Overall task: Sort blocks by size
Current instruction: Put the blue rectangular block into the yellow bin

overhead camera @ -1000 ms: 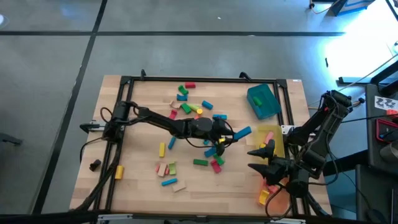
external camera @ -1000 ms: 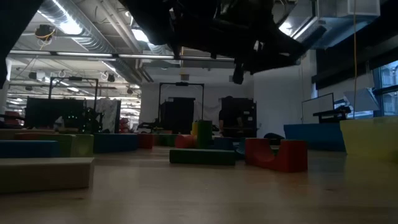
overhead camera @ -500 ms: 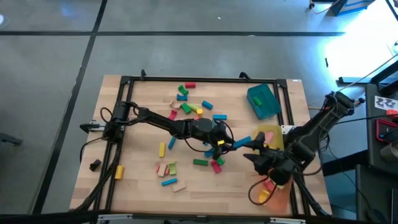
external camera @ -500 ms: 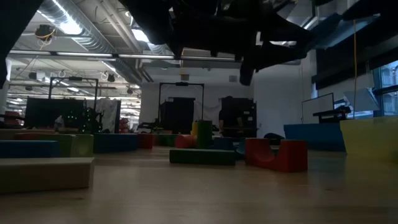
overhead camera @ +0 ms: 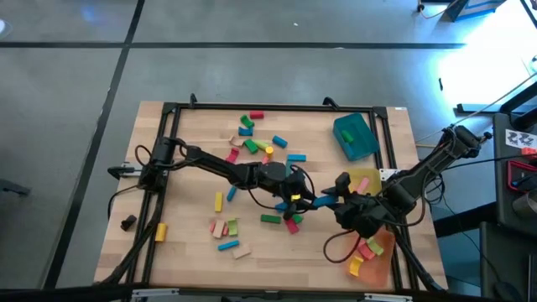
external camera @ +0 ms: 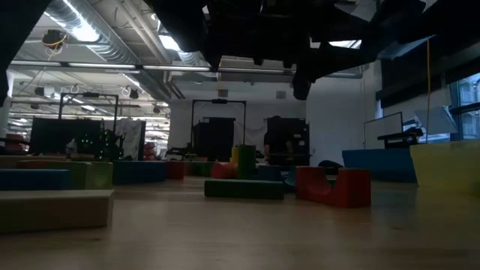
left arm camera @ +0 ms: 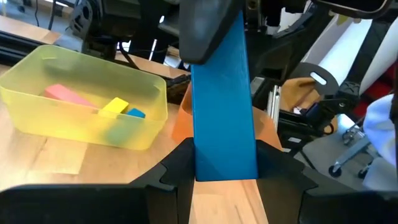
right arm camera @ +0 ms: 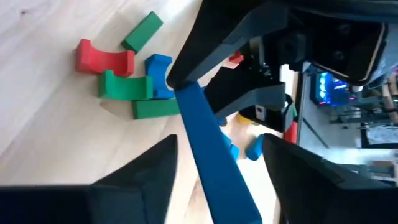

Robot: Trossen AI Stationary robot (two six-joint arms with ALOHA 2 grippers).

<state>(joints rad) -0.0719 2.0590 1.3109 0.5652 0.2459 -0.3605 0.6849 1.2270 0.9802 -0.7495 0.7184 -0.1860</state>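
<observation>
My left gripper [overhead camera: 300, 198] reaches to the table's middle and is shut on a long blue bar [overhead camera: 321, 198], one of the blocks. The bar sticks out toward the table's right. My right gripper [overhead camera: 334, 195] is open. Its two fingers stand on either side of the bar's free end [right arm camera: 208, 143]; whether they touch it I cannot tell. Other blocks [overhead camera: 252, 138] lie loose on the wood, among them a red arch [external camera: 334, 186]. My left gripper pinches the blue bar's near end [left arm camera: 224, 163] between its two fingers. The fingers come about level from the table's left and lie along the bar. The bar is lifted clear of the table and juts out past the fingertips toward my right gripper.
A yellow tray [overhead camera: 367, 180] holding pink, yellow and blue pieces stands just right of the grippers. A teal tray [overhead camera: 354, 136] stands at the far right and an orange tray [overhead camera: 377, 256] at the near right. More blocks [overhead camera: 226, 226] lie near the front left.
My right gripper has swung from beside the yellow tray toward the table's left, turning as it went, and now has the bar's free end between its fingers. My left wrist has turned, swinging the bar's free end a little toward the near edge.
</observation>
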